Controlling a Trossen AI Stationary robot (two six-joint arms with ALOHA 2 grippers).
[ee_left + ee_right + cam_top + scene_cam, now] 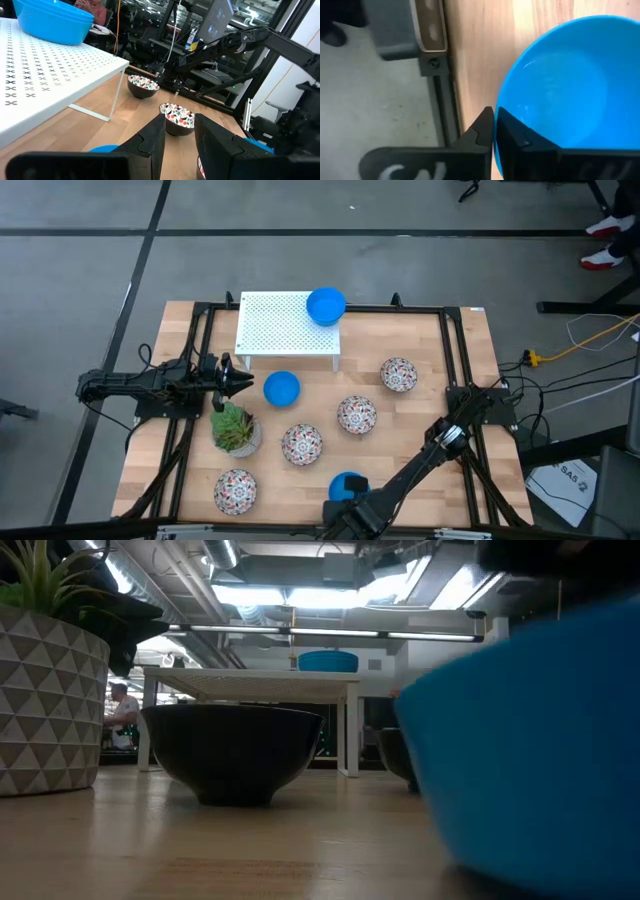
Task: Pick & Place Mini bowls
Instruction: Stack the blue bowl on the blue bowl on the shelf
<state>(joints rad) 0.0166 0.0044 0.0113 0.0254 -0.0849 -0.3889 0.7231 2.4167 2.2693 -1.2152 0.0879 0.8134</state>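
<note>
My right gripper (494, 120) is at the table's near edge, shut on a plain blue mini bowl (348, 483), which fills the right of the low view (530, 740). My left gripper (180, 142) hangs open at the left, just beside a second blue bowl (282, 388) that rests on the table. A stack of two nested blue bowls (326, 306) stands on the white perforated rack (285, 330). Several white speckled bowls sit upright on the wood, among them one at mid-table (356, 415), one at the right (399, 374) and one near the front left (235, 490). My right gripper pinches the blue bowl's rim (502, 112) on the side toward the table's near edge, one finger (481, 129) outside the wall and one (517, 137) inside. The fingers come from above, pointing down. Whether the bowl's base is on the table, I cannot tell.
A potted green succulent (235, 430) in a patterned pot (45, 700) stands close beside my left gripper. A black frame rail (445, 115) runs along the table's edge next to the held bowl. Bare wood lies at the near right (440, 500).
</note>
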